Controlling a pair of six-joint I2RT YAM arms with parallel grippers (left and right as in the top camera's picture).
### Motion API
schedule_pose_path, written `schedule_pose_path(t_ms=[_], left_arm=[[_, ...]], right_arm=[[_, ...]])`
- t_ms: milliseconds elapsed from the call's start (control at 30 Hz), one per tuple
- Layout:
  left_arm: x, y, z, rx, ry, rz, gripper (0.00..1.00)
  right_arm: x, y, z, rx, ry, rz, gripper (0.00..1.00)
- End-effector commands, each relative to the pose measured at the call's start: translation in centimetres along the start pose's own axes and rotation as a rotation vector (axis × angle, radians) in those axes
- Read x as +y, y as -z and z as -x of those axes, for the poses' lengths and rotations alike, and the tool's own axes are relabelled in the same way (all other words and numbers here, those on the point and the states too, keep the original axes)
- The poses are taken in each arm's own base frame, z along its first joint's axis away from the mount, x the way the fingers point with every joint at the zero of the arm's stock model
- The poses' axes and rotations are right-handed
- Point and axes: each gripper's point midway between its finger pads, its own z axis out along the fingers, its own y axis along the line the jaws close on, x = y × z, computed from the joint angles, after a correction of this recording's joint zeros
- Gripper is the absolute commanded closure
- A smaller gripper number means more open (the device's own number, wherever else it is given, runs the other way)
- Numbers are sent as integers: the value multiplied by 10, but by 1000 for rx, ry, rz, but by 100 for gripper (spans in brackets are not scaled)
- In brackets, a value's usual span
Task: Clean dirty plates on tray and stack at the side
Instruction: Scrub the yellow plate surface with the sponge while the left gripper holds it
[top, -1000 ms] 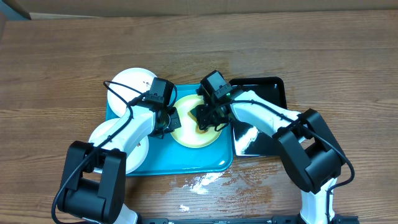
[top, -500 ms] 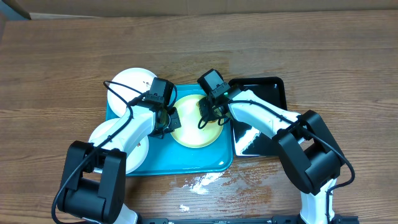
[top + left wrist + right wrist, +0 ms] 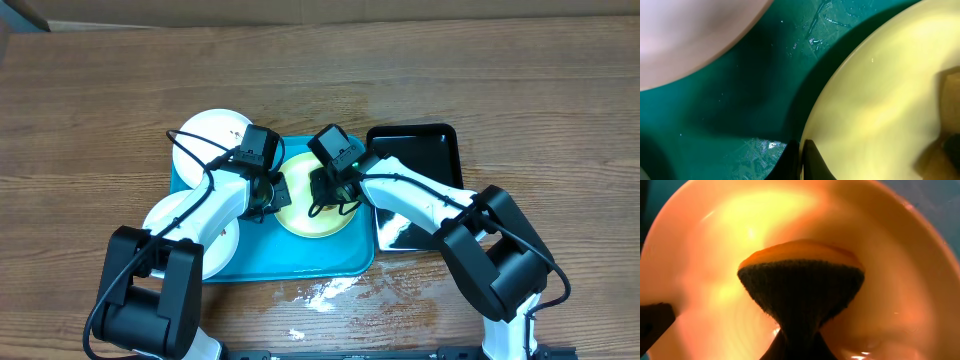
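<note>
The pale yellow-green plate [image 3: 312, 222] lies on the turquoise tray [image 3: 290, 256]. My left gripper [image 3: 277, 194] is shut on the plate's left rim; the left wrist view shows its fingertips [image 3: 801, 161] pinching the yellow plate's edge [image 3: 880, 100] above the tray floor [image 3: 740, 100]. My right gripper [image 3: 330, 192] is shut on a dark sponge [image 3: 800, 287], which is pressed onto the plate's inside [image 3: 715, 255]. One white plate [image 3: 215, 125] sits at the tray's far left corner. Another white plate [image 3: 158, 213] sits at its left side, partly under my left arm.
A glossy black tray [image 3: 432, 150] stands right of the turquoise tray, partly under my right arm. White wet specks [image 3: 320, 292] lie on the wooden table in front of the turquoise tray. The edge of a white plate [image 3: 690, 30] shows in the left wrist view.
My right gripper has turned a little on the yellow-green plate with the sponge. My left gripper and the plates have not moved.
</note>
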Motion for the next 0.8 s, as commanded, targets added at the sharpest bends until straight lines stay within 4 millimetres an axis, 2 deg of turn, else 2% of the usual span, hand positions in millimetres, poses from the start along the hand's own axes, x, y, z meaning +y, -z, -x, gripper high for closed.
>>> schedule_pose_path(t_ms=[0, 100, 167, 233, 333, 367, 400, 533, 767], left_arm=[[8, -6, 2, -2, 30, 40, 96], [8, -6, 2, -2, 30, 40, 96], [7, -6, 3, -5, 30, 38, 96], [7, -6, 3, -7, 34, 37, 96], [6, -6, 5, -12, 34, 34, 96], [6, -6, 5, -12, 34, 34, 96], [6, -6, 5, -12, 34, 34, 96], [7, -6, 4, -12, 33, 35, 96], [7, -6, 4, -12, 32, 35, 96]], right_arm=[[-4, -20, -25, 103, 17, 6, 96], [-6, -19, -31, 128, 62, -7, 96], [-15, -21, -42, 146, 61, -52, 96], [-24, -24, -43, 125, 42, -107, 96], [-38, -25, -38, 70, 41, -198, 96], [-53, -23, -30, 13, 57, -297, 96], [-60, -21, -26, -13, 62, -339, 96], [-80, -18, -15, -94, 73, -446, 96], [-70, -21, -3, -110, 220, -403, 96]])
